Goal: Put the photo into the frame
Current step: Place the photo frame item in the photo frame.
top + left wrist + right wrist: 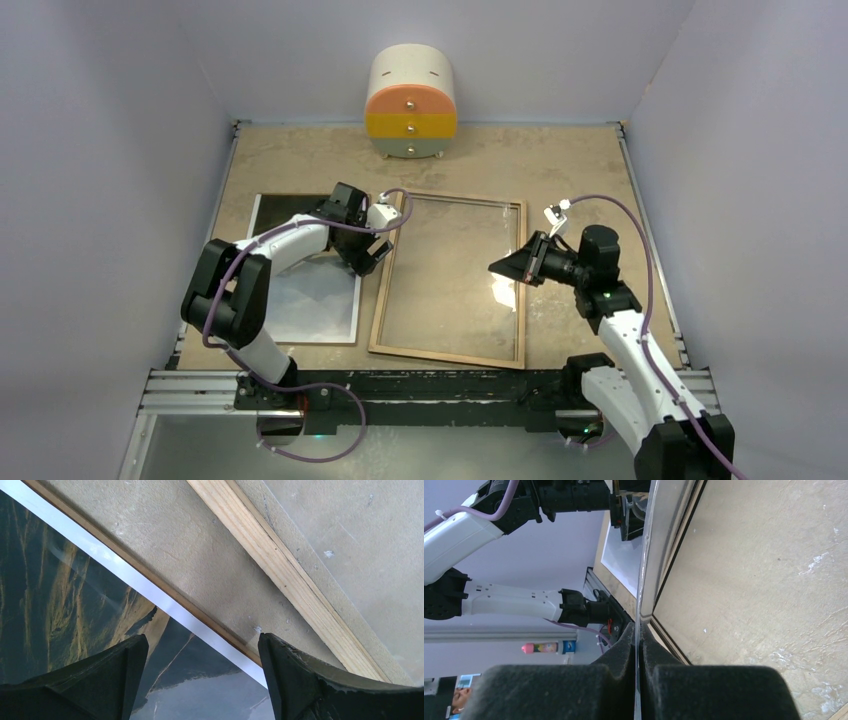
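Note:
The photo [310, 300], a dark mountain print with a white edge, lies face up at the left on a brown backing board [165, 587]. My left gripper [365, 255] hovers open over the photo's [60, 605] right edge, one finger over the print and the other over the bare table, with nothing between them [202, 642]. The frame [385, 290] lies wood side up in the middle of the table, its rail [280, 570] just right of the left gripper. My right gripper [500, 268] is shut [640, 630] on the thin clear glass pane [646, 555] at the frame's right side.
A round cream, orange and yellow drawer cabinet [411, 103] stands at the back centre. Grey walls close in on three sides. The metal rail [200, 385] with the arm bases runs along the near edge. The left arm [499, 600] shows beyond the pane.

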Robot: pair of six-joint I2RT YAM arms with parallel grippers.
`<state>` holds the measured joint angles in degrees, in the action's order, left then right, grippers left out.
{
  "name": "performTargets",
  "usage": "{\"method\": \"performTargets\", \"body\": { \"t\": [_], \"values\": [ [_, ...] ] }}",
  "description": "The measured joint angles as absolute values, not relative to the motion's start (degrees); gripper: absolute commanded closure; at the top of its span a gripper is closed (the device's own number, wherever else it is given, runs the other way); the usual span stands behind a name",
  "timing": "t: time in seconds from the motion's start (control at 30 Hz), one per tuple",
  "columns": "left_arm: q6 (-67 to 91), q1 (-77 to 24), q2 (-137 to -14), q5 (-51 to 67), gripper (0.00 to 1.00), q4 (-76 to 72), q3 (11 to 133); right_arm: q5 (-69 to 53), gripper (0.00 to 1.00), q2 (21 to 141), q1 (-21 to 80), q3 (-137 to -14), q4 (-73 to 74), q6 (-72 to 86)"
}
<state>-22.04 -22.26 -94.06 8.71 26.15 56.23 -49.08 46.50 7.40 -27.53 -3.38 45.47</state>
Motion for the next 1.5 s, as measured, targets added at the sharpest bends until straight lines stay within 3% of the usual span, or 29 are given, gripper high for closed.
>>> {"method": "performTargets", "body": {
  "t": [1.5],
  "values": [
    [-22.1,-23.9,-94.1,8.3,0.13,23.0,53.0,-47.0,1.0,48.7,7.9,-22.7,-12.0,52.5]
  ]
}}
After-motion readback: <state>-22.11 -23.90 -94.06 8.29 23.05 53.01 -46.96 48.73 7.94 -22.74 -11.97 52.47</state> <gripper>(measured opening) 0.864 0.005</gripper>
